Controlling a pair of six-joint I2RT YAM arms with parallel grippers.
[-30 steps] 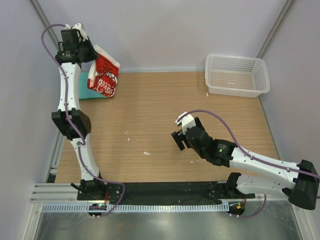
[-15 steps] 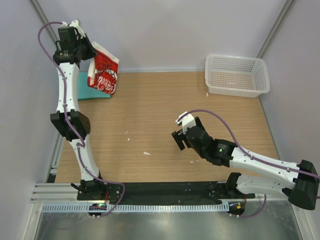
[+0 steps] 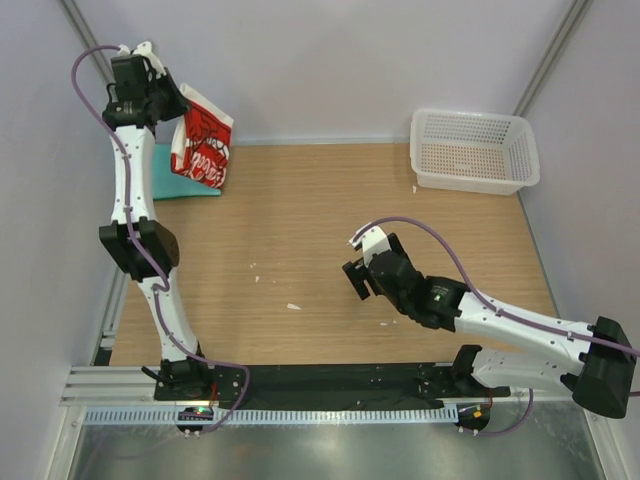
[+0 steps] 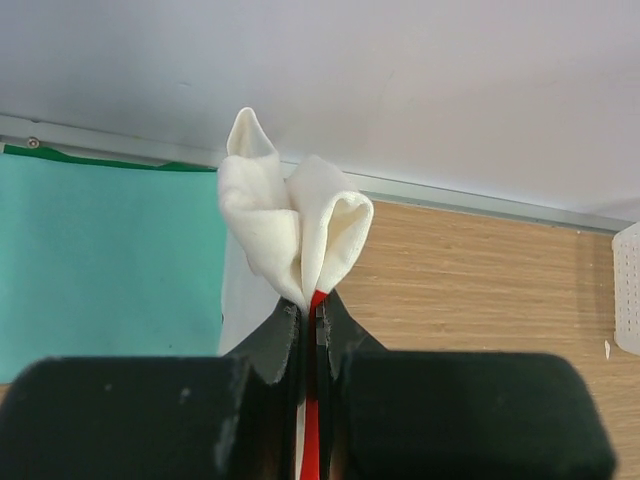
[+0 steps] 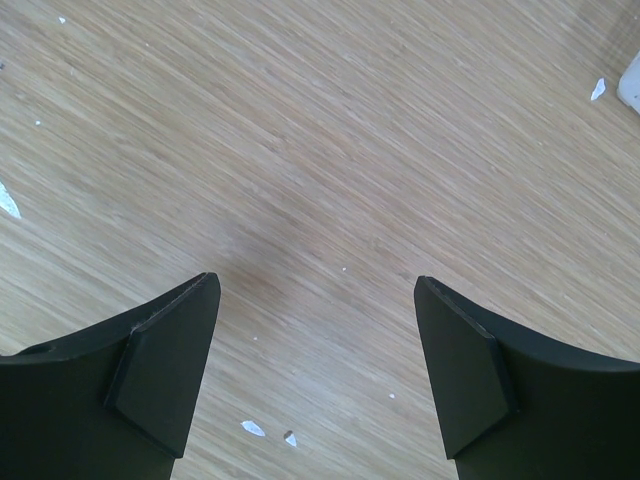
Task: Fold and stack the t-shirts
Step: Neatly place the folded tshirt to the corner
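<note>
Top external view: both arms rise from the near edge of the table (image 3: 300, 210). The right arm reaches low from the near right corner toward the middle, and the right gripper (image 3: 356, 284) hovers above bare wood about midway between the left and right edges. In the right wrist view its fingers (image 5: 165, 370) stand spread wide with nothing between them, only wood grain below. A few small white scraps (image 3: 293, 306) lie on the boards just left of this gripper, and more of them show in the right wrist view.

Further back, the left arm stands tall along the left edge and bends at its top toward the far left corner. The left gripper (image 3: 172, 100) is raised high there, and its fingers are pressed together on the white t-shirt (image 3: 204, 140). In the left wrist view a bunched white fold (image 4: 295, 220) pokes out past the fingertips and a thin red strip of the print is caught between them. The shirt hangs down crumpled from the grip, its red print with white lettering facing the table's middle.

Beneath it the teal t-shirt (image 3: 180, 188) lies flat in the far left corner, against the far edge. Whether the hanging hem touches it I cannot tell.

A white mesh basket (image 3: 470, 118) sits in the far right corner
</note>
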